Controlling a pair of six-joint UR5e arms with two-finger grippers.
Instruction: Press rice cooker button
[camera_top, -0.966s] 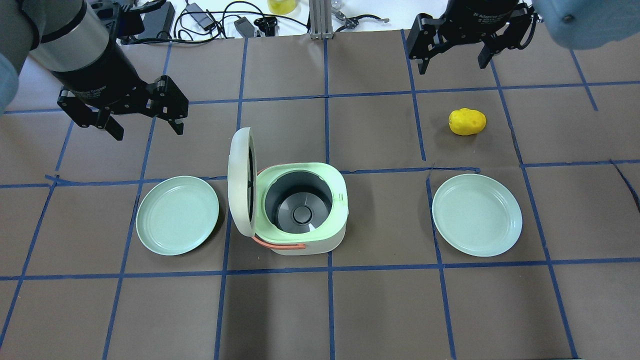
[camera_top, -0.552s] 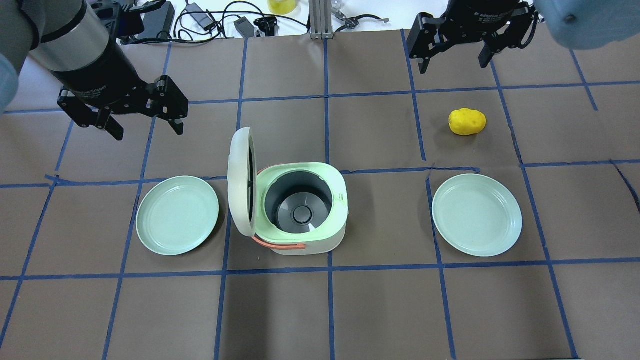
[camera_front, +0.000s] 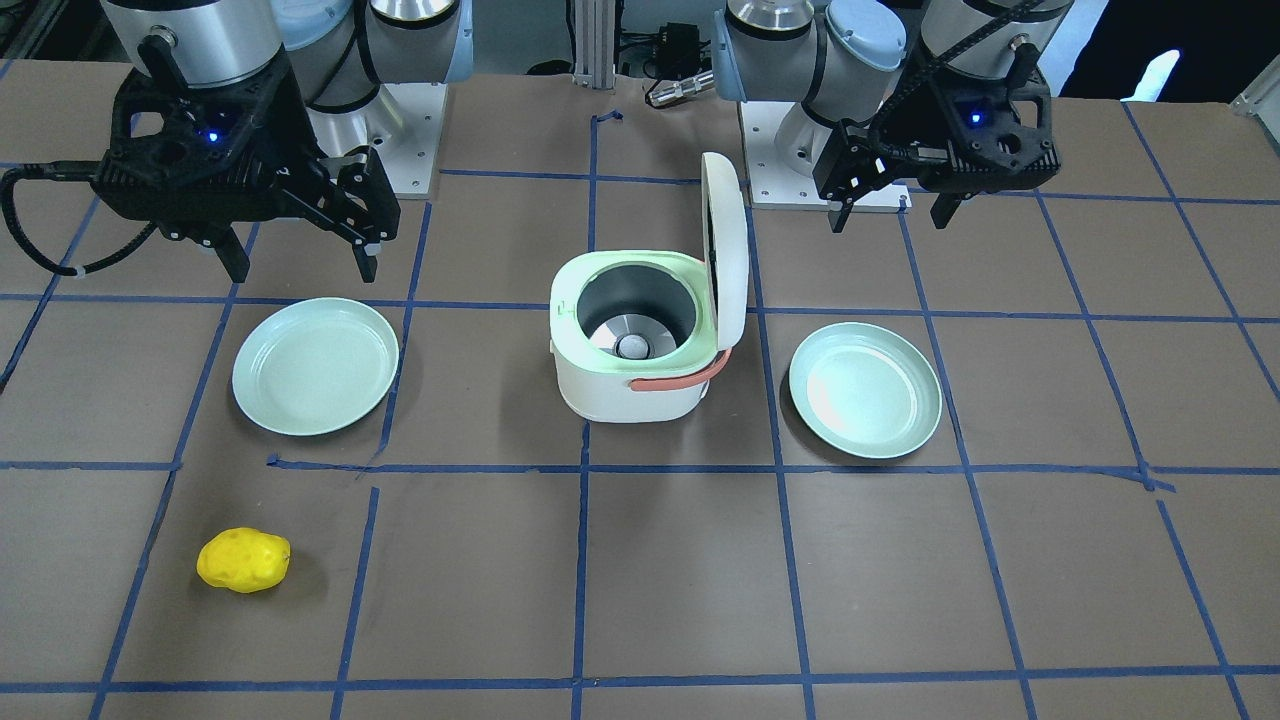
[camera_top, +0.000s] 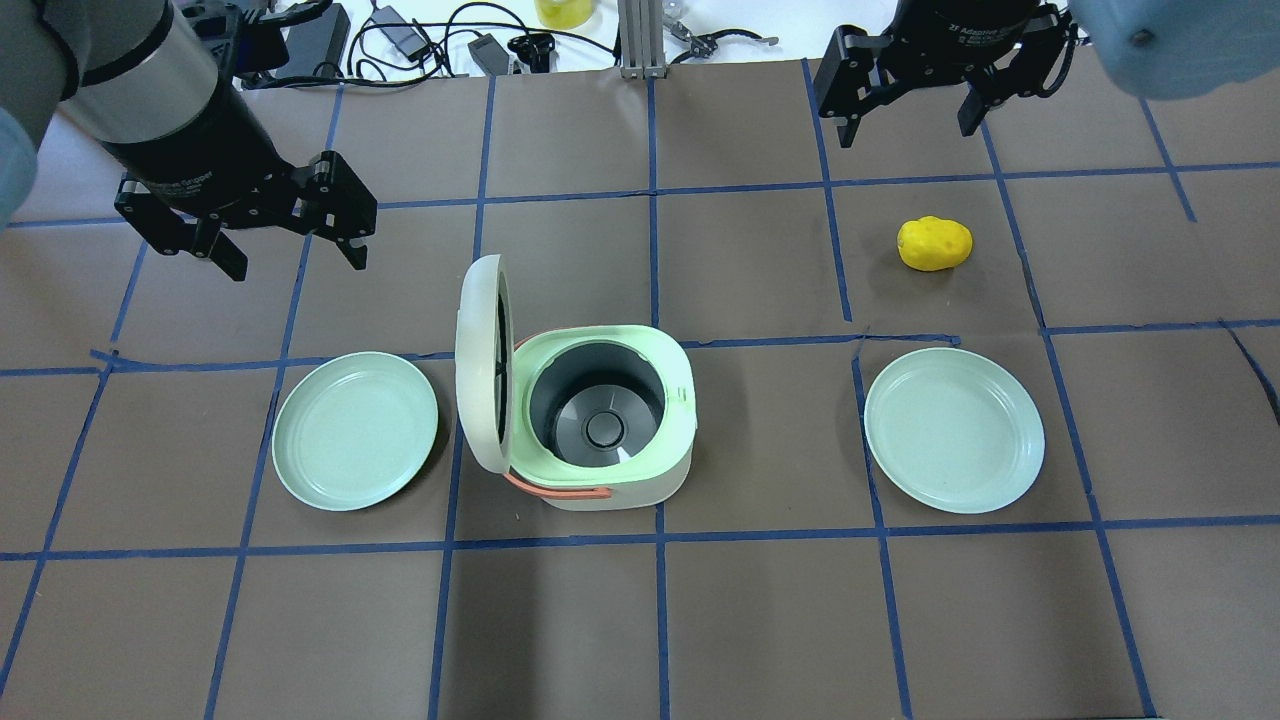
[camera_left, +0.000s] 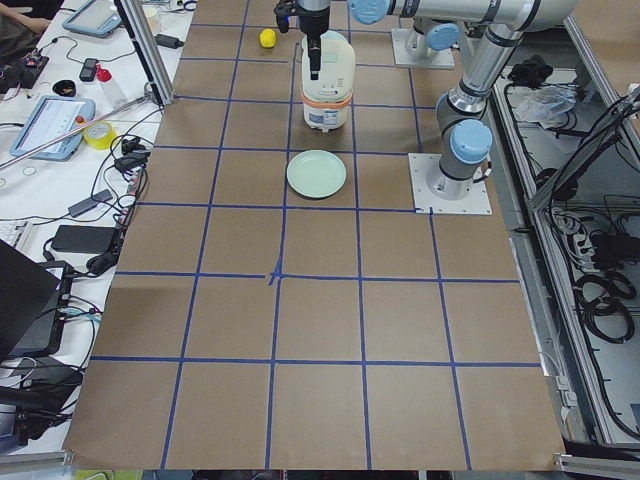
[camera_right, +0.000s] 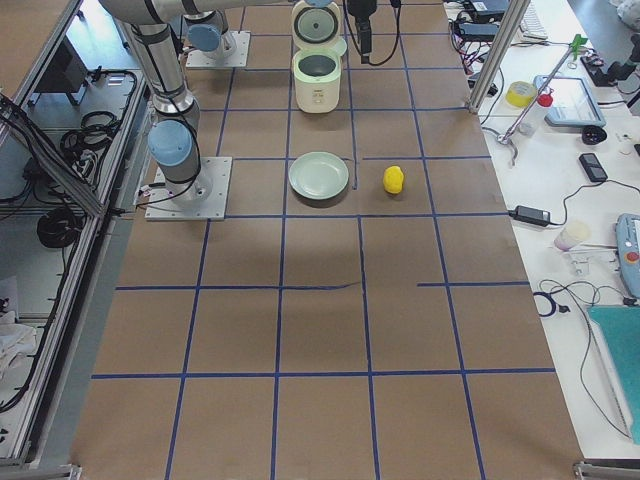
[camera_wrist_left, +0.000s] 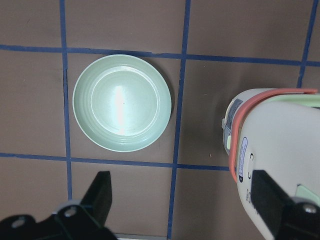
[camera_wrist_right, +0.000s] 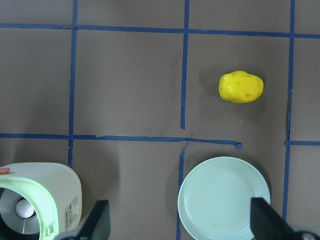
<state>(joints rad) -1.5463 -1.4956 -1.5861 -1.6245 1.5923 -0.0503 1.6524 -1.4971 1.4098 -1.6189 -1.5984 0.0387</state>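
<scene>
The white and green rice cooker (camera_top: 610, 420) stands mid-table with its lid (camera_top: 482, 360) swung up and its dark pot empty. It also shows in the front view (camera_front: 630, 350). Its side panel shows in the left wrist view (camera_wrist_left: 243, 155), but I cannot make out a button clearly. My left gripper (camera_top: 297, 255) is open and empty, hovering behind and to the left of the cooker, above the table. My right gripper (camera_top: 906, 128) is open and empty, high near the far right edge.
A pale green plate (camera_top: 355, 430) lies left of the cooker and another (camera_top: 953, 430) lies to its right. A yellow potato (camera_top: 934, 243) lies behind the right plate. Cables and tools (camera_top: 420, 35) lie past the far edge.
</scene>
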